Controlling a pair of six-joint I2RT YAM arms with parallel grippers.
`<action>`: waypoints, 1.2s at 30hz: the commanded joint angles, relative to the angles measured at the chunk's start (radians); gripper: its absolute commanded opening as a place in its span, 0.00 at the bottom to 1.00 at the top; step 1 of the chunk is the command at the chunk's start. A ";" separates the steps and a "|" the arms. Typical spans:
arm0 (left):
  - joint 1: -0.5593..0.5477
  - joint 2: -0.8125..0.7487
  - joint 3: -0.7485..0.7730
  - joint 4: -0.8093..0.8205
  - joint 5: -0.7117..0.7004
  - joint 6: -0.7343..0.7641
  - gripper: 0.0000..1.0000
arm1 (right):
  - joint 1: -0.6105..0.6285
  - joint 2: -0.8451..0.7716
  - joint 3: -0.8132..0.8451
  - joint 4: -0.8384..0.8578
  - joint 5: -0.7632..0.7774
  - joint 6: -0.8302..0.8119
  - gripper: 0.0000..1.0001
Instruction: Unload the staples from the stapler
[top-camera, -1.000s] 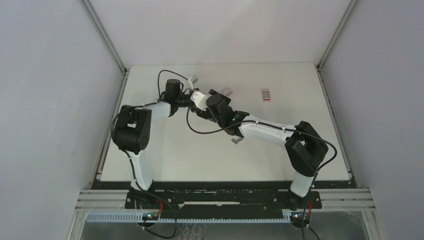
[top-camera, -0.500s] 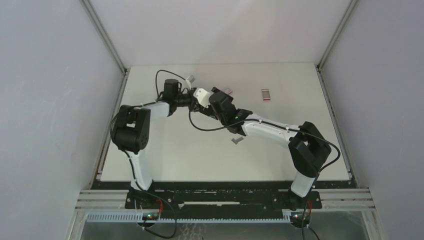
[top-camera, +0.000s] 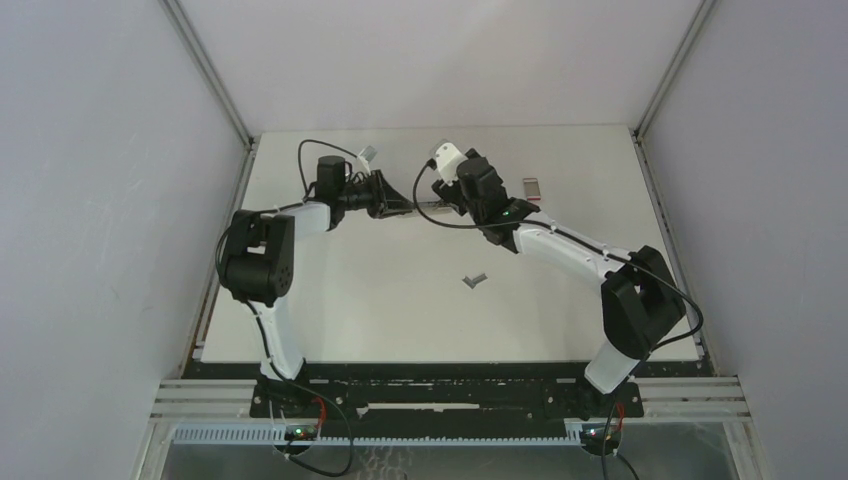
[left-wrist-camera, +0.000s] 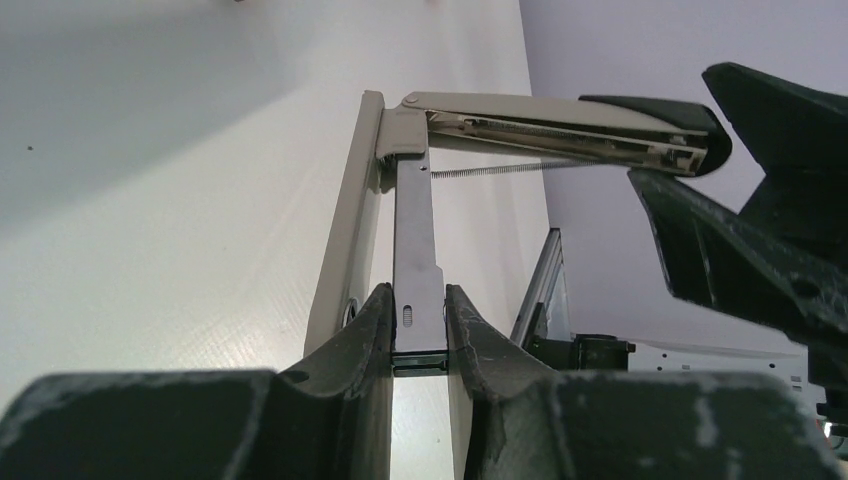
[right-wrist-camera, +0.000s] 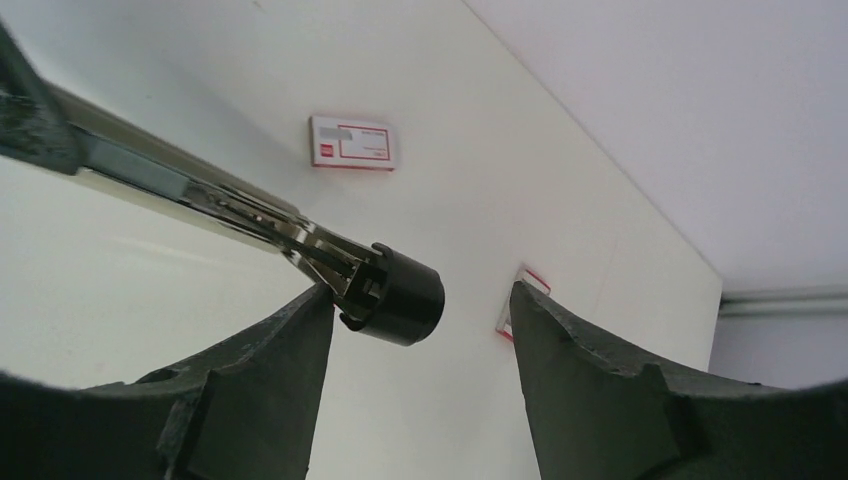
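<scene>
top external view shows the white table (top-camera: 330, 300), with both arms reaching to its far middle. the left gripper (left-wrist-camera: 418, 312) is clamped narrow on the dark metal rail of the stapler (left-wrist-camera: 345, 225). the stapler is swung open: its beige base runs beside the rail, its upper arm is spread away, and a thin spring is stretched across the gap. the right gripper (right-wrist-camera: 420, 300) stands wide. the stapler's black-capped end sits between its fingers, close to one and clear of the other. a red-edged box (right-wrist-camera: 352, 142) and a second box (right-wrist-camera: 512, 305) lie beyond. the staples (top-camera: 475, 281), a tiny grey strip, lie on the table nearer the bases, well apart from both grippers.
</scene>
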 joint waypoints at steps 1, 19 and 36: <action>-0.008 -0.069 -0.023 0.109 0.188 -0.022 0.00 | -0.080 -0.046 0.000 0.010 0.003 0.064 0.64; -0.008 -0.085 -0.070 0.451 0.271 -0.260 0.00 | -0.230 -0.073 0.000 -0.074 -0.243 0.150 0.64; -0.014 0.016 -0.089 1.043 0.303 -0.703 0.00 | -0.341 -0.134 0.091 -0.388 -0.975 -0.061 0.87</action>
